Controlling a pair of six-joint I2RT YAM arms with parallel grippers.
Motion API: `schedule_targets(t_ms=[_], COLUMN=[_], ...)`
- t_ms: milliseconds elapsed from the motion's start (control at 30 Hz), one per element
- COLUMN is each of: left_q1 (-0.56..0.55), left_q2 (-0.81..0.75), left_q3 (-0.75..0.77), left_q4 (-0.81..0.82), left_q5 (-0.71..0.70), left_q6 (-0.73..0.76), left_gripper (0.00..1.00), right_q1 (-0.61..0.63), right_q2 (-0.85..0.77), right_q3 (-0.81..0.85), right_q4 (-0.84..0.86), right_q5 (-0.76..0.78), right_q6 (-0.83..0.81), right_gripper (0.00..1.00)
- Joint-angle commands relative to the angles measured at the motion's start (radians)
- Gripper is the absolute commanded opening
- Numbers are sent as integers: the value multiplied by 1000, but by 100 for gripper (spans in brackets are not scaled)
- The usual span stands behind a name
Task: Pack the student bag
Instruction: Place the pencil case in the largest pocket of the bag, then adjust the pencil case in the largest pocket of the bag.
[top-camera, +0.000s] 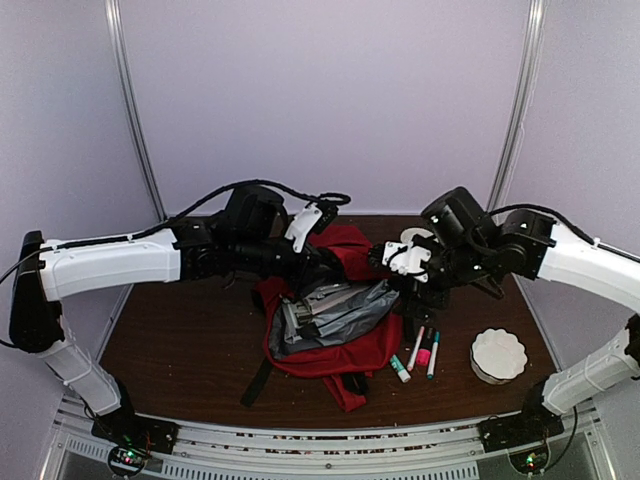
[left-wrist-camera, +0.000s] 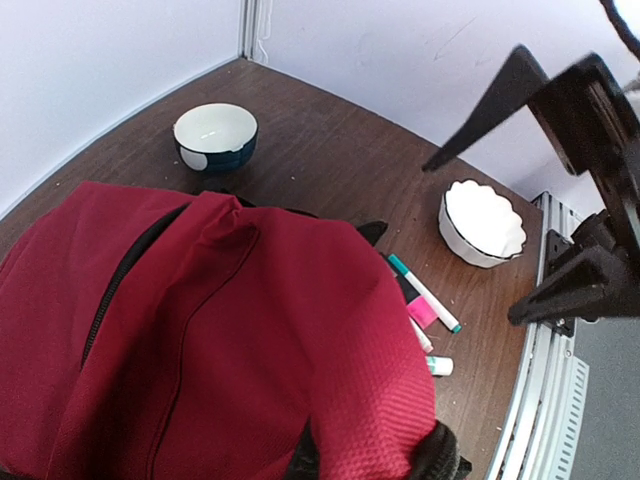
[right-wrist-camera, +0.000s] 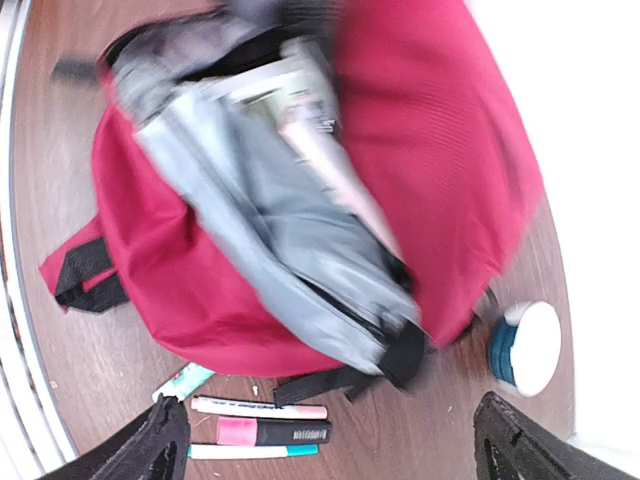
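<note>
Student bag (top-camera: 330, 362) pinched in L fingers (left-wrist-camera: 438, 458), R fingers (right-wrist-camera: 150, 445) wide above it

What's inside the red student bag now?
The student bag gapes open, showing grey lining and the edge of something flat, perhaps a book. Whatever lies deeper is covered by the lining folds.

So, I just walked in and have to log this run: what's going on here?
Two robot arms are packing the student bag, a red backpack lying open on the table with what looks like a book inside. The left gripper is shut on the bag's red fabric. The right gripper hangs open above the bag, holding nothing. Several markers lie on the table beside the bag, not yet packed.
</note>
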Motion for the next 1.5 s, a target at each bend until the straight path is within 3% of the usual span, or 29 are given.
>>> schedule_targets(t_ms=[0, 67, 133, 400, 533, 667, 900, 1033, 1100, 1133, 1167, 1267, 1300, 1400, 1467], left_q1=[0, 0, 0, 0, -12, -52, -92, -92, -92, -91, -91, -91, -91, -87, -81], left_q2=[16, 29, 38, 80, 118, 119, 77, 14, -14, -29, -44, -88, -96, -103, -104], left_q3=[66, 73, 80, 64, 63, 54, -4, -71, -80, -83, -90, -119, -118, -98, -88], left_q4=[26, 18, 9, 114, 140, 105, 2, -35, -71, -84, -87, -49, -38, -16, 8], left_q5=[63, 82, 89, 110, 157, 96, -45, -177, -250, -277, -291, -310, -313, -343, -349], left_q6=[18, 16, 11, -90, -99, -57, -9, 9, 18, 26, 35, 49, 52, 52, 50], left_gripper=[0, 0, 0, 0, 0, 1, 14, 18, 18, 13, 1, 0, 0, 0, 0], right_q1=[-131, -183, -209, -282, -296, -303, -337, -361, -371, -374, -375, -375, -374, -367, -345], right_q2=[-60, -51, -20, 143, 234, 292, 348, 306, 280, 263, 248, 205, 197, 227, 254], right_q3=[-86, -149, -187, -208, -181, -163, -134, -167, -188, -198, -208, -222, -222, -186, -154], right_q4=[70, 103, 130, 230, 255, 329, 373, 381, 384, 381, 375, 358, 360, 314, 282], right_q5=[-137, -182, -205, -203, -286, -296, -380, -467, -535, -565, -584, -599, -609, -725, -769], right_q6=[182, 228, 252, 367, 388, 448, 516, 498, 479, 467, 454, 435, 432, 402, 381], right_gripper=[94, 80, 75, 69, 76, 78, 22, 0, 0, 0, 0, 0, 5, 34, 39])
